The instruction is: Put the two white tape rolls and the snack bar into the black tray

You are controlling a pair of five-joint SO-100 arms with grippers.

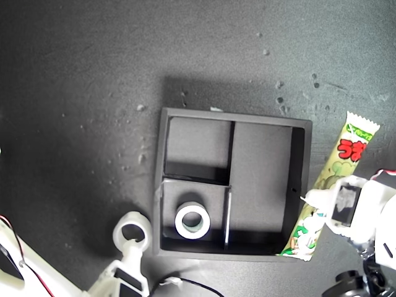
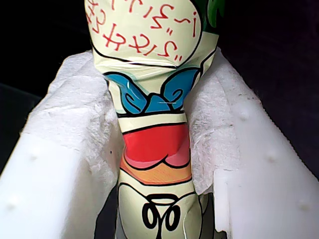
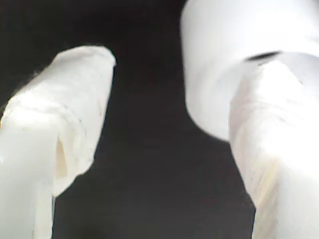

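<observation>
1. Our first gripper [image 2: 154, 149] clamps the snack bar [image 1: 334, 185] just outside the black tray [image 1: 301, 179], at the exterior view's right
2. Our second gripper [image 3: 164, 134] is spread apart, a white tape roll [image 3: 234, 55] against one finger
3. Another white tape roll [image 1: 192, 221] lies in a small compartment

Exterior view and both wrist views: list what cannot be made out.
Snack bar: its middle is hidden under my first gripper in the exterior view; the first wrist view cuts off both ends.
Second wrist view: blurred; the white tape roll on one of my second gripper's jaws is unclear.
</observation>
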